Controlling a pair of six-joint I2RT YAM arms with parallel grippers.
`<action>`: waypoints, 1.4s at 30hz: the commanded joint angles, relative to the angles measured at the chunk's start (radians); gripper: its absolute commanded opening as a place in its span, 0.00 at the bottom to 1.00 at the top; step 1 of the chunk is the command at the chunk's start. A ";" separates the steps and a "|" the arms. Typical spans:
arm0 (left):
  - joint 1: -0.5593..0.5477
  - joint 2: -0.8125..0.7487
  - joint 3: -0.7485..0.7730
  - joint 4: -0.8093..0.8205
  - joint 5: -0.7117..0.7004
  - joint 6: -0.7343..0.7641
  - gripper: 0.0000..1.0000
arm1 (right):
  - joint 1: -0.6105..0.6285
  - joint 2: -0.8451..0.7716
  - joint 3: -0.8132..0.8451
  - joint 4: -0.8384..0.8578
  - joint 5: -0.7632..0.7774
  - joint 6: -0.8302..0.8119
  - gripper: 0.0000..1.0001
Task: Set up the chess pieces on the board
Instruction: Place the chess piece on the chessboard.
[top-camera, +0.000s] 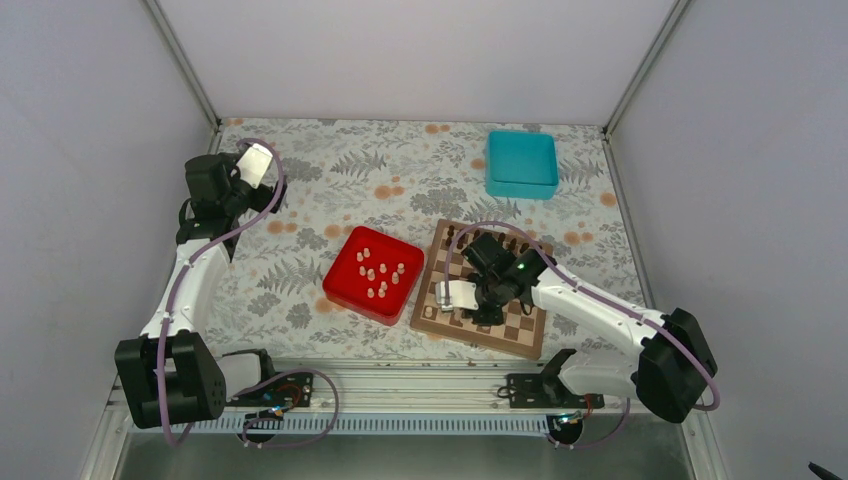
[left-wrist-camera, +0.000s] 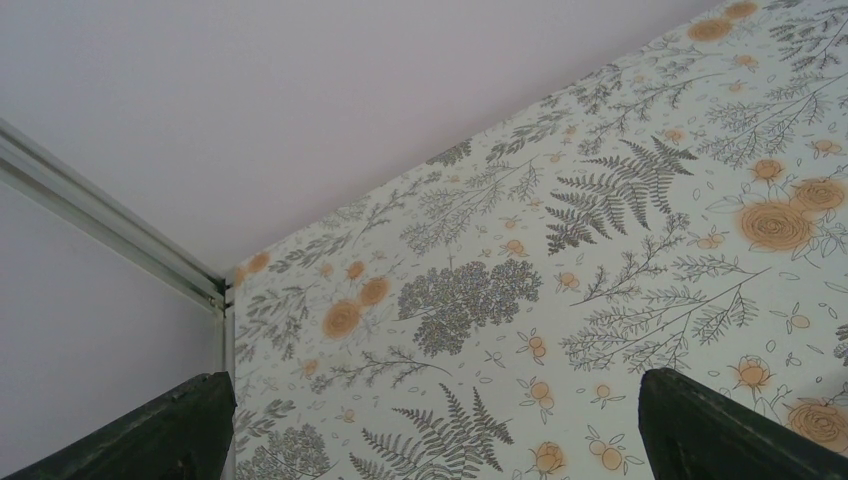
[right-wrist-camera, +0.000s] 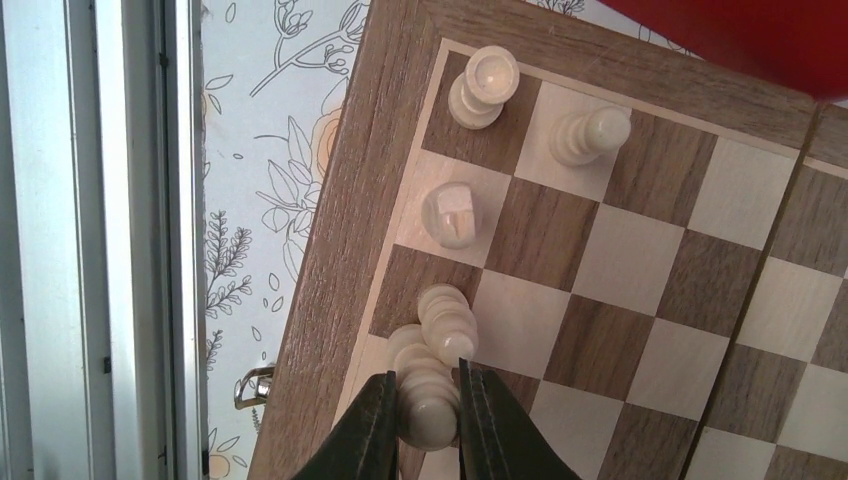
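The board (top-camera: 516, 333) lies right of centre, and its near-left corner fills the right wrist view (right-wrist-camera: 325, 260). My right gripper (right-wrist-camera: 428, 385) is shut on a cream chess piece (right-wrist-camera: 432, 405) standing on a light edge square. It hangs low over that corner in the top view (top-camera: 446, 302). Three more cream pieces (right-wrist-camera: 452, 212) stand on nearby squares, and another (right-wrist-camera: 448, 318) touches the held one. Several cream pieces (top-camera: 378, 272) lie in the red tray (top-camera: 343, 287). My left gripper (top-camera: 252, 168) is open and empty at the far left, its fingers (left-wrist-camera: 715, 425) spread wide over the floral cloth.
Dark pieces (top-camera: 502, 241) line the board's far edge. A teal box (top-camera: 521, 163) stands at the back right. The red tray's corner (right-wrist-camera: 750, 40) sits close to the board. The metal rail (right-wrist-camera: 100, 240) runs along the near table edge beside the board.
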 joint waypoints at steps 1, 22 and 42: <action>0.006 0.002 0.001 0.015 0.012 0.013 1.00 | -0.005 0.005 0.030 0.025 -0.030 -0.009 0.09; 0.006 0.006 0.000 0.011 0.017 0.015 1.00 | -0.005 -0.109 -0.050 -0.044 -0.012 0.032 0.09; 0.005 0.011 0.003 0.008 0.015 0.015 1.00 | -0.005 -0.090 -0.091 0.030 0.007 0.024 0.09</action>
